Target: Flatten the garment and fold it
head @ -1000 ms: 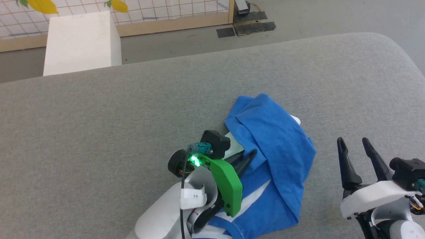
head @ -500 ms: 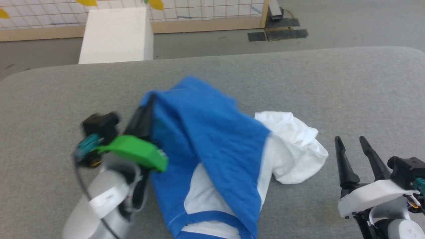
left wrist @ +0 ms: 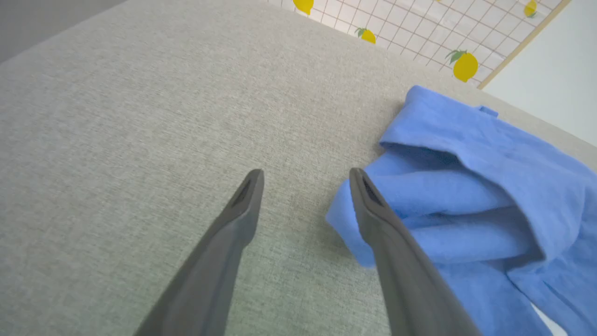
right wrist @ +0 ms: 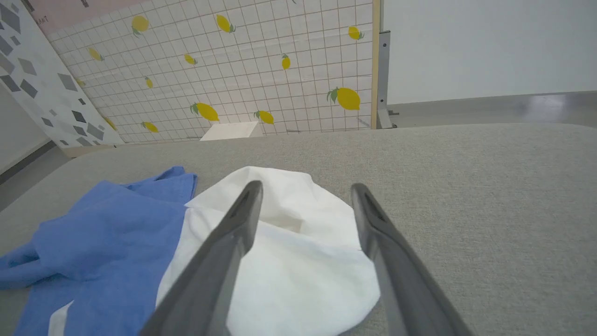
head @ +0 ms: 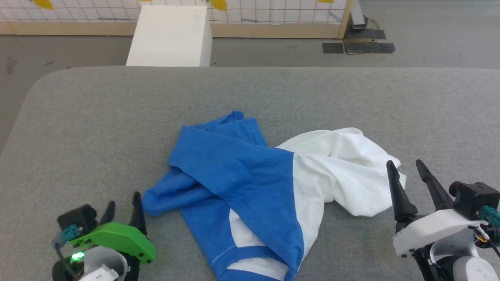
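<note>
A grey padded table (head: 97, 117) spans the head view. At its centre lies the shirt (head: 234, 168), crumpled, with the blue half toward 9 o'clock and the white half bunched toward 3. It looks light, limp and floppy, likely to sag and slide when lifted. The best holds seem to be the rolled blue end at 8 o'clock and the white lobe at 4. The right gripper (head: 404, 164), at 4 o'clock, stands spread and empty beside the white cloth. The left gripper (head: 124, 199), at 8 o'clock, likewise gapes, holding nothing. Overlapping folds hide the sleeves and hem corners, and the shirt's near edge is cut off at 6 o'clock.
</note>
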{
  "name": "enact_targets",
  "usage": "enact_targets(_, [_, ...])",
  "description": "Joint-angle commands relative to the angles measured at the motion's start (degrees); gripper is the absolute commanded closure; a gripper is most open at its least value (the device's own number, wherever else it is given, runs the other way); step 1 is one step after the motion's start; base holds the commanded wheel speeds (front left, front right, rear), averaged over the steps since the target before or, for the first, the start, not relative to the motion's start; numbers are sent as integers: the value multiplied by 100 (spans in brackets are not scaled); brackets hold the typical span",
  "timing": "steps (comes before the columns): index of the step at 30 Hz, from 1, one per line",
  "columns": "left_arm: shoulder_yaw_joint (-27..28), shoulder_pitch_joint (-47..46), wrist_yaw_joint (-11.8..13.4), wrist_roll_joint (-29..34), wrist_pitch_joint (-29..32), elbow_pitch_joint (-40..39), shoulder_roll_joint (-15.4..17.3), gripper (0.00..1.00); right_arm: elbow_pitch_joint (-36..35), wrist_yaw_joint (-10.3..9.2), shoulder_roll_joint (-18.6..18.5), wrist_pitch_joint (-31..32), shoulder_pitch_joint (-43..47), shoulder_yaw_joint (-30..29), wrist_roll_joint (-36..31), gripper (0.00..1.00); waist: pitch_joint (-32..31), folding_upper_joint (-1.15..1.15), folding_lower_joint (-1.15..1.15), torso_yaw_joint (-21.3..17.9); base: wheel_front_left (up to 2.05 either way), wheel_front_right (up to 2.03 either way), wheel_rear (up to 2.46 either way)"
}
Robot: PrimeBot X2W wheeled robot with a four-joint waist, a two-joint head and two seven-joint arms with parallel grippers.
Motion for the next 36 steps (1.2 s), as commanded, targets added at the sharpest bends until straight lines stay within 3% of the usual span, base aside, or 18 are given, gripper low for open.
enact_targets(1, [82, 62, 21, 16, -245, -55, -25, 0, -36, -8, 3, 36, -51, 26, -14, 0, 18, 0, 0, 119, 0, 0, 0])
enact_targets(3, [103, 92, -29, 83, -577, -170, -102, 0, -50, -8, 3, 56, -40, 26, -24, 0, 22, 0, 0, 193, 0, 0, 0])
enact_targets(6, [-68, 70, -392, 48, -747, -362, -282, 0, -70, -8, 3, 72, -35, 13, -18, 0, 38, 0, 0, 281, 0, 0, 0])
enact_targets(11, [-650, -249, -830, -22, -190, -270, -445, 0, -94, -8, 3, 101, -73, 57, -26, 0, 78, 0, 0, 287, 0, 0, 0])
enact_targets(19, [-968, -868, -869, -171, 770, 291, -526, 0, -44, -8, 3, 87, -103, 145, -33, 0, 110, 0, 0, -42, 0, 0, 0])
enact_targets(26, [-910, -1123, -838, -261, 965, 569, -491, 0, -44, -8, 3, 64, -92, 142, -51, 0, 128, 0, 0, -345, 0, 0, 0])
enact_targets(27, [-910, -1149, -873, -241, 908, 539, -478, 45, -45, -8, 3, 59, -86, 132, -53, 0, 125, 0, 0, -371, 0, 0, 0])
enact_targets(28, [-929, -1172, -922, -213, 856, 497, -467, 63, -45, -8, 3, 57, -82, 123, -54, 0, 127, 0, 0, -389, 0, 0, 0])
enact_targets(29, [-969, -1205, -985, -166, 794, 433, -459, 100, -42, -8, 3, 52, -79, 111, -55, 0, 127, 0, 0, -406, 0, 0, 0])
enact_targets(36, [-1498, -1631, -1365, 182, 721, -210, -658, 100, 5, -8, 3, 20, -99, 108, -27, 0, 82, 0, 0, -539, 0, 0, 0])
